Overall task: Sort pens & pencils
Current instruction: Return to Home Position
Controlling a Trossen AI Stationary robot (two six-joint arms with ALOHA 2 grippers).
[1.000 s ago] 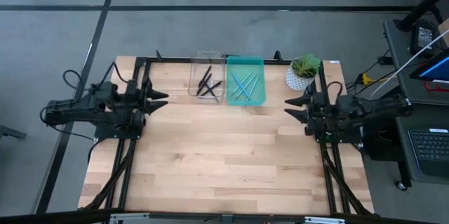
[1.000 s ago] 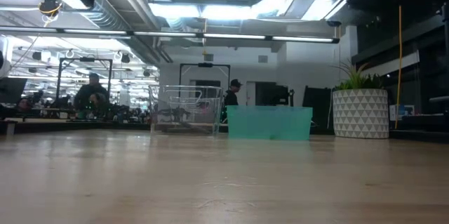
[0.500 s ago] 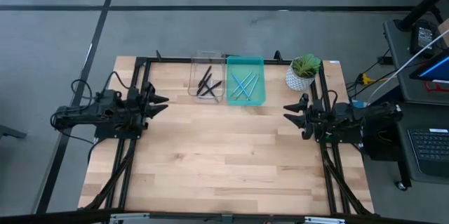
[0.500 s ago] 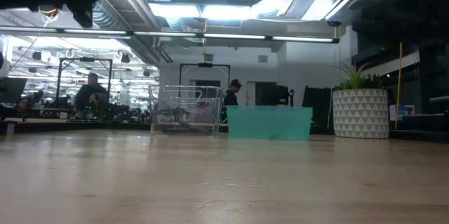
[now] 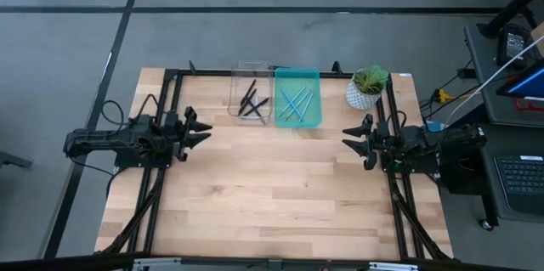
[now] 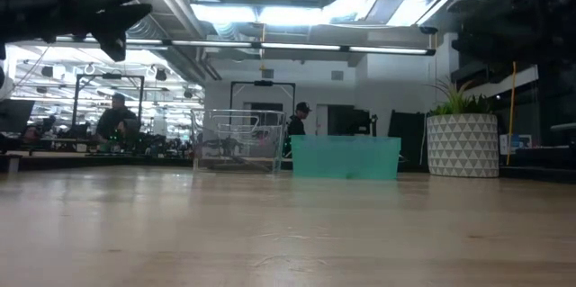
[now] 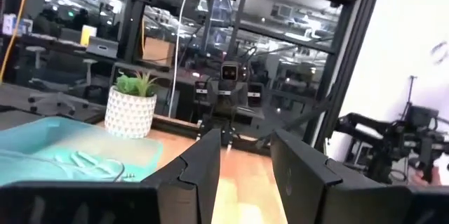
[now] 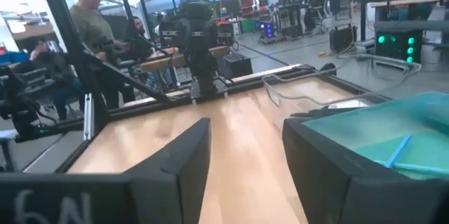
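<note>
A clear bin (image 5: 251, 93) holds several dark pens at the table's far edge. Beside it a teal bin (image 5: 298, 97) holds several light blue pencils; both stand on the wooden table and show in the low view (image 6: 238, 140) (image 6: 346, 156). My left gripper (image 5: 202, 130) is open and empty above the table's left side. My right gripper (image 5: 348, 136) is open and empty above the table's right side. The left wrist view shows the teal bin (image 7: 77, 150) past my open fingers. The right wrist view shows the teal bin (image 8: 379, 129) too.
A potted plant in a white patterned pot (image 5: 367, 86) stands at the far right corner, next to the teal bin. Dark frame rails (image 5: 161, 186) run along the table's left and right sides. People show in the room behind the table (image 8: 91, 24).
My left gripper has gone down and toward the table's near edge, and a little toward its right edge. My right gripper has drawn slightly toward the near edge and settled. Both stay open. The bins and their contents have not moved.
</note>
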